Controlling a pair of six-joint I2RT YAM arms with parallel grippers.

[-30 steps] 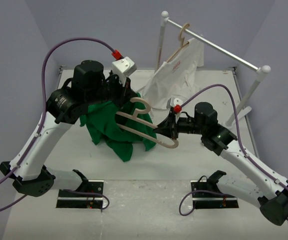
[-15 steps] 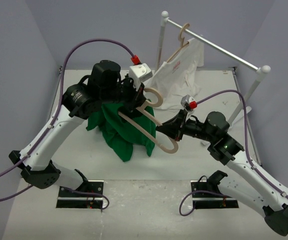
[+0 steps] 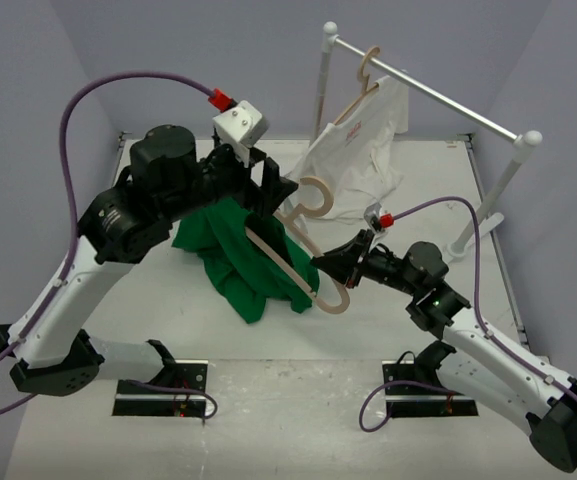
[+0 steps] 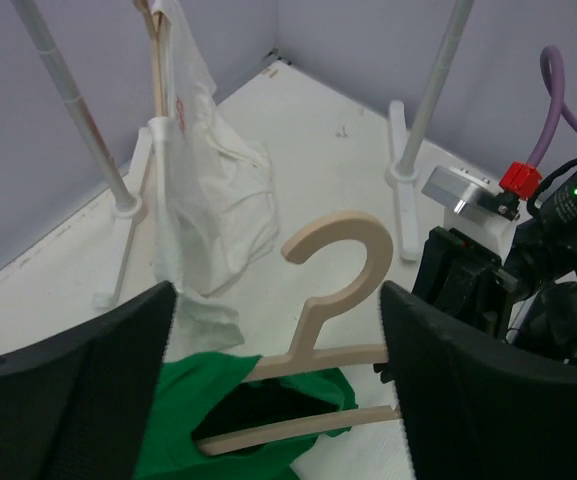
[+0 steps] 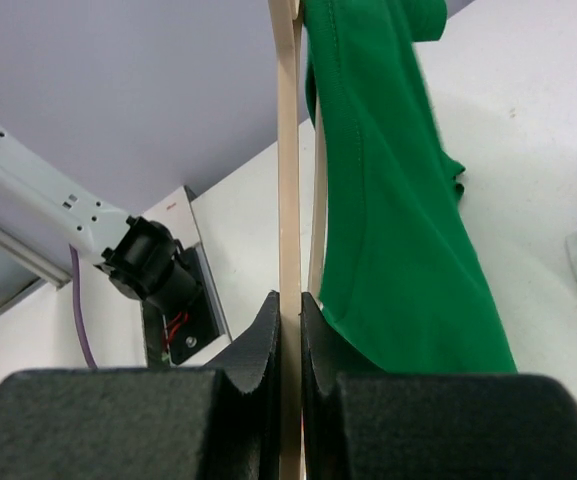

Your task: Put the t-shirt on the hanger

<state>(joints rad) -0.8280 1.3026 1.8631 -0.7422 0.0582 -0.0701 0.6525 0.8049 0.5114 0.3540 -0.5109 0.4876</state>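
The pale wooden hanger point(image 3: 303, 250) is held up at a tilt, hook point(image 4: 343, 260) uppermost. My right gripper point(image 3: 333, 270) is shut on its bare lower end, the jaws pressed on the wooden bar point(image 5: 288, 200). The green t-shirt point(image 3: 233, 255) hangs from the hanger's other arm, which runs into the neck opening point(image 4: 253, 415). It drapes down to the table, and green cloth point(image 5: 398, 200) shows beside the bar. My left gripper point(image 3: 268, 192) hovers just above the hook, open, holding nothing. In the left wrist view that gripper point(image 4: 278, 295) has its fingers point(image 4: 68, 400) spread wide either side of the hanger.
A white clothes rack point(image 3: 428, 95) stands at the back right. A white garment point(image 3: 358, 140) hangs there on a second wooden hanger. The rack's feet and poles point(image 4: 413, 140) stand on the white table behind the hanger.
My left gripper was shut at the hanger's neck and has opened and drawn back up and left. The right gripper has kept hold of the hanger and shifted it slightly.
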